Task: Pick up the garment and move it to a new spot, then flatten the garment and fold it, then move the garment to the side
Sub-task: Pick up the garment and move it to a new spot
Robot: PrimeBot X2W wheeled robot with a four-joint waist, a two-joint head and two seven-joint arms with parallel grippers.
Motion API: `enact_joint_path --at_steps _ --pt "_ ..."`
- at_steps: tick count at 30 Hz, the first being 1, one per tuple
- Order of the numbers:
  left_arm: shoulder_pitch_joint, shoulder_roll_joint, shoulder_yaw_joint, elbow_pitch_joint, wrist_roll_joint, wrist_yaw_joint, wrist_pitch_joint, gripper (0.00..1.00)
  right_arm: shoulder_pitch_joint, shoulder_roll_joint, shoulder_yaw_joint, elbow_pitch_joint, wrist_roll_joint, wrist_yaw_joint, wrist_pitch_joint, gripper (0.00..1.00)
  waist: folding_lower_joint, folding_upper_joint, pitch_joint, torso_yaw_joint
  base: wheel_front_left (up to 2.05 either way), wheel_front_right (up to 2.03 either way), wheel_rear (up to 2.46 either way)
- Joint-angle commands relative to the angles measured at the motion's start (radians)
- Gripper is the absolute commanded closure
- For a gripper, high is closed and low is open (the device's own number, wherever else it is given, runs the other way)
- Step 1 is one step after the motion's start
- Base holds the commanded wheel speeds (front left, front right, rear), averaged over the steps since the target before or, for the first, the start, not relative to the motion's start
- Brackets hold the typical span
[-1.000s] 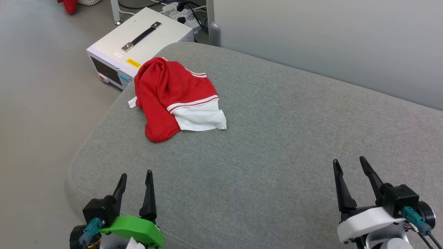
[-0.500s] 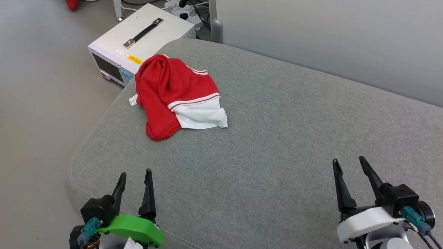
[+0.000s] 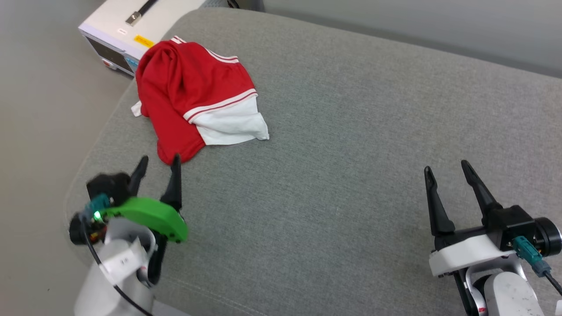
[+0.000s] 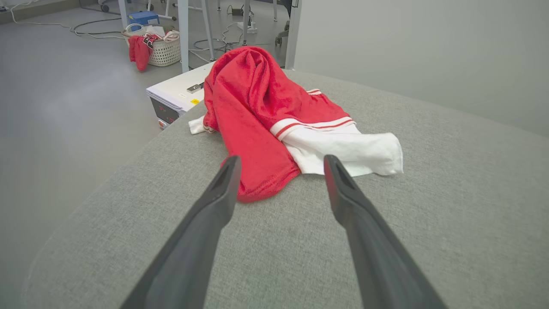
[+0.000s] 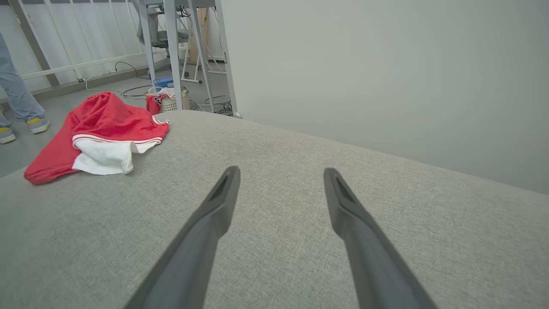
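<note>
The garment, a red shirt with a white sleeve and red-and-white striped trim, lies crumpled in a heap at the far left of the grey cushion. My left gripper is open and hovers just short of the heap's near red edge, touching nothing. In the left wrist view the garment rises straight ahead between and beyond the two fingers. My right gripper stands open over bare cushion at the lower right, far from the garment, which sits at the left in the right wrist view.
A white equipment box with a black handle stands on the floor beyond the cushion's far left corner. The cushion's rounded left edge drops to grey floor. A basket with clothes and a person's feet are farther off. A grey wall runs behind.
The head camera has tilted down and shifted, so the whole scene sits higher. My left gripper has advanced toward the garment's near edge. The right gripper has lowered slightly.
</note>
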Motion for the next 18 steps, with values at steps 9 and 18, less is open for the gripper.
enact_joint_path --at_steps 9,18 --pt "-0.364 0.227 -0.101 0.104 -0.132 -0.019 0.361 0.00 -0.082 -0.031 0.014 -0.056 -0.030 -0.001 -0.006 0.00 -0.0001 0.0000 0.235 -0.158 0.00 0.00 0.00" --pt "-0.535 0.419 -0.230 0.182 -0.357 -0.019 0.635 0.00 -0.119 -0.031 0.022 -0.072 -0.036 -0.001 -0.006 0.00 -0.0001 0.0000 0.335 -0.236 0.00 0.00 0.00"
